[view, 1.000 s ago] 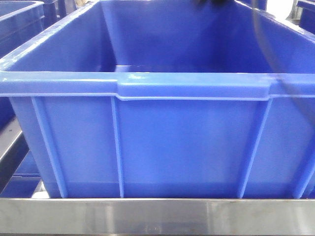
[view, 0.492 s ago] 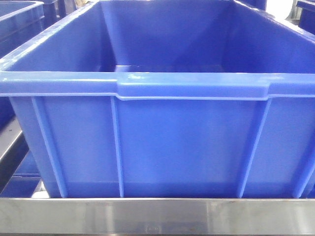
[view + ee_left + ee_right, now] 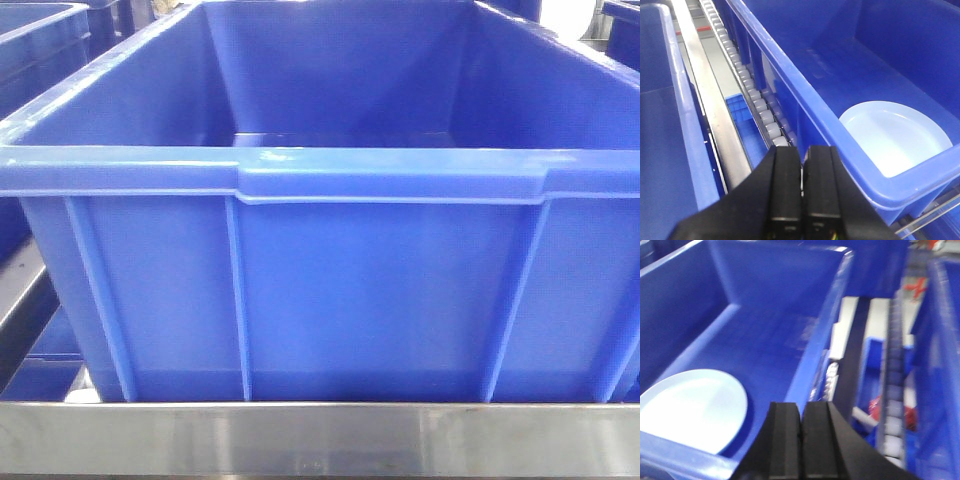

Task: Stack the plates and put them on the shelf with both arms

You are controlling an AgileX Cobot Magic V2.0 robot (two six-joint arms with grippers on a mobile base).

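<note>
A pale bluish-white plate (image 3: 895, 135) lies flat on the floor of the big blue crate (image 3: 805, 95), in its near corner. The right wrist view shows the plate (image 3: 690, 405) low on the left, inside the crate (image 3: 775, 330). Whether a second plate lies under it cannot be told. My left gripper (image 3: 803, 150) is shut and empty, hovering outside the crate's left wall. Shut and empty as well, my right gripper (image 3: 801, 407) hangs over the crate's right rim. The shelf's steel front rail (image 3: 320, 440) runs below the crate (image 3: 320, 280). Neither gripper appears in the front view.
A roller track (image 3: 755, 100) and a steel bar (image 3: 710, 105) run left of the crate, with another blue crate (image 3: 660, 125) beyond. Right of the crate are a second roller track (image 3: 895, 365), a red object (image 3: 875, 404) and a further blue crate (image 3: 940, 365).
One second ago a dark gripper part and a cable showed at the top and right of the front view. They have left that view; the crate has not moved.
</note>
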